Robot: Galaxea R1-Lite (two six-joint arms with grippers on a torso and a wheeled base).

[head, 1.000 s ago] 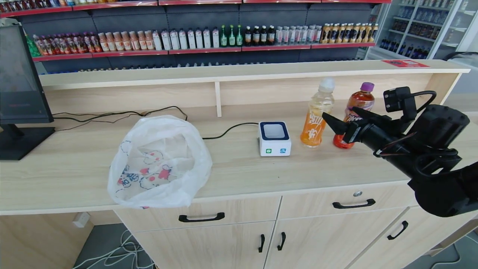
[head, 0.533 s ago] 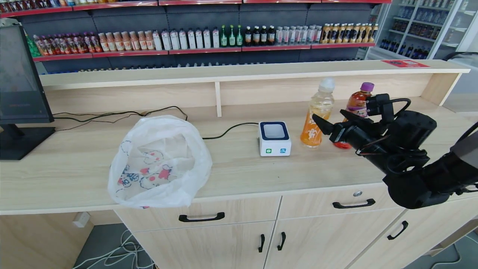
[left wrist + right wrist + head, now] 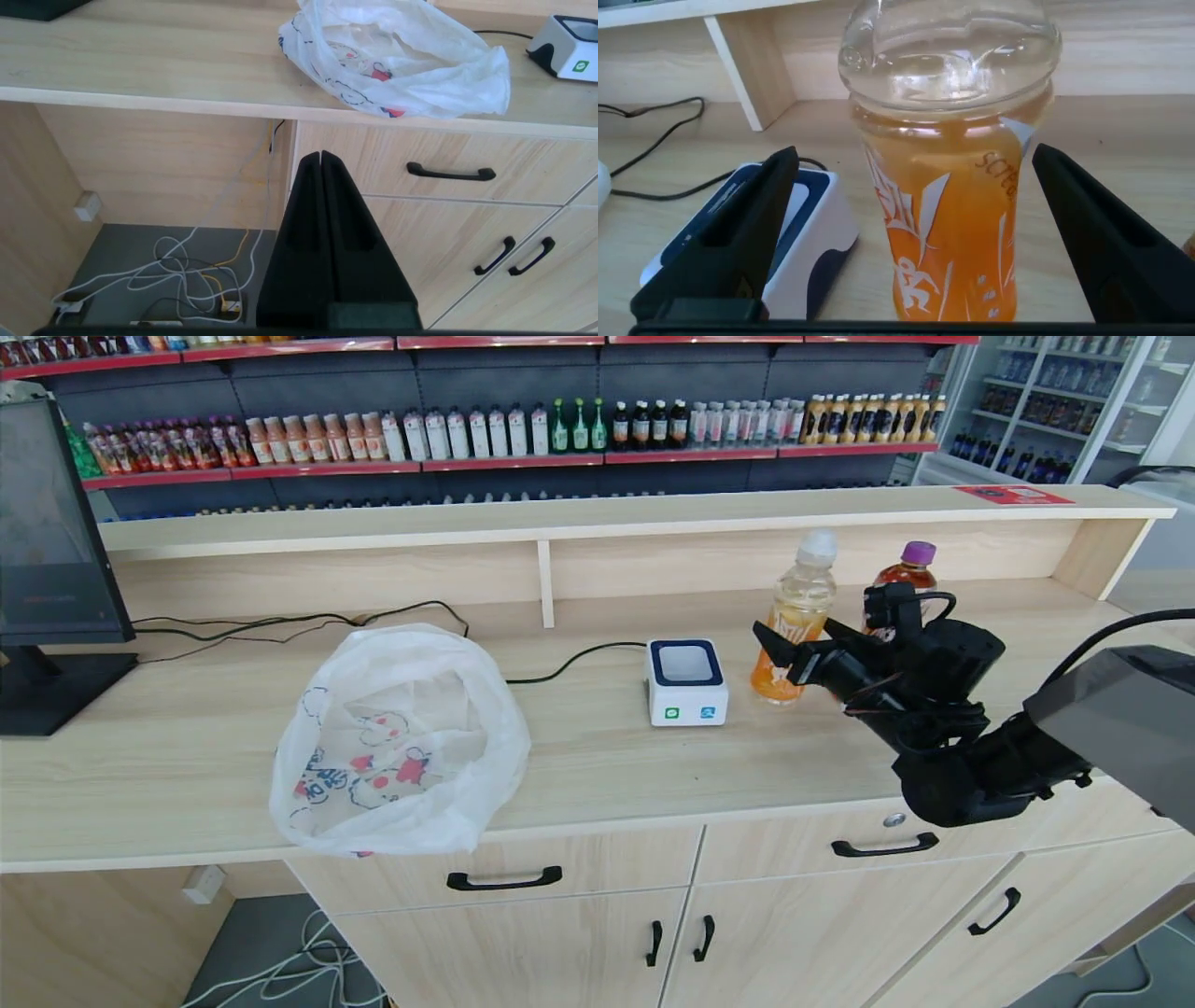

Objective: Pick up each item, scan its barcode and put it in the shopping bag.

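Moved left toward the bottle: my right gripper (image 3: 794, 646), fingers spread, not touching it. Orange bottle (image 3: 801, 593) stands upright just ahead, framed between them, right of the scanner (image 3: 686, 681). Bag (image 3: 397, 737) far left. My left gripper (image 3: 321, 173), pressed together, stays higher than the counter (image 3: 597, 756) top.

A shop: drink-stocked shelves (image 3: 485, 429) behind a checkout counter (image 3: 597, 747).

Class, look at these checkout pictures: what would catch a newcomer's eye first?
The open right gripper straddles the orange drink bottle standing on the counter, a finger on either side. Left of it sits the white barcode scanner, and farther left the white shopping bag lies open by the counter's front edge.
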